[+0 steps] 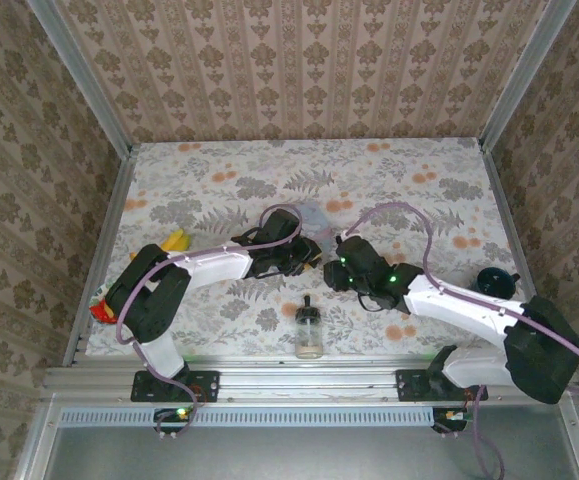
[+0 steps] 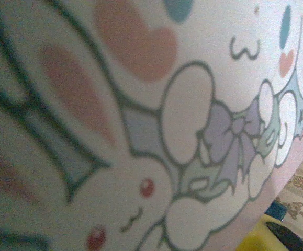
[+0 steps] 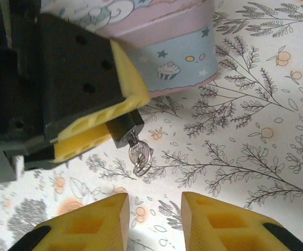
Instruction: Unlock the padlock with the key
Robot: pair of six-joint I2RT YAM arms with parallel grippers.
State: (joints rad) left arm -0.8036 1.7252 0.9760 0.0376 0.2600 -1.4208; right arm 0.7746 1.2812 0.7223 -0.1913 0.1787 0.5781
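The cloth (image 1: 389, 170) is white with grey foliage sprigs and orange blossoms. The walls (image 1: 299, 70) are beige damask in vertical stripes. The tin (image 3: 177, 68) has a pale blue band with stars and 1 cupcake under a pink rim. In my left wrist view its lid shows a white rabbit, pink hearts and a lilac bow. My left gripper (image 3: 122, 117) is black with yellow pads. The padlock (image 3: 125, 132) is dark. The key (image 3: 139, 155) is silver. My right gripper (image 3: 154, 219) has 2 yellow fingers. The bottle (image 1: 309, 330) is clear glass with a black cap.
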